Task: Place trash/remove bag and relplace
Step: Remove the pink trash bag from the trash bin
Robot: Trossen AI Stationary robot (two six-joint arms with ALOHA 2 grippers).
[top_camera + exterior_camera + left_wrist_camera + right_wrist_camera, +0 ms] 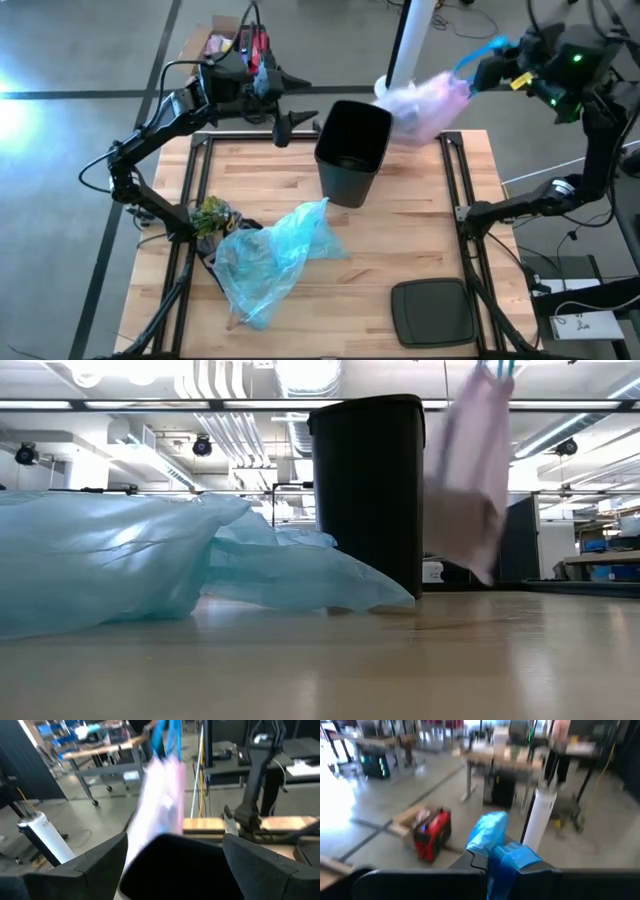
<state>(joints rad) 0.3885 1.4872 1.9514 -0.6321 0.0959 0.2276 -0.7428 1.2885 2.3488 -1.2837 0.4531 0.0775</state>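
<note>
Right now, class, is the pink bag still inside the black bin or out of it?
Out. The pink bag hangs by its blue drawstrings from the right tool, lifted clear beside the upright black bin.

The pale pink-lavender bag [428,105] hangs in the air by its blue drawstrings [478,52], bulging at the bottom, clear of the tabletop, just beside the black bin's [352,150] rim.

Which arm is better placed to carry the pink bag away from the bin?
Right: its tool already holds the bag by the blue drawstrings, lifted beside the bin. The left tool is open, empty.
</note>
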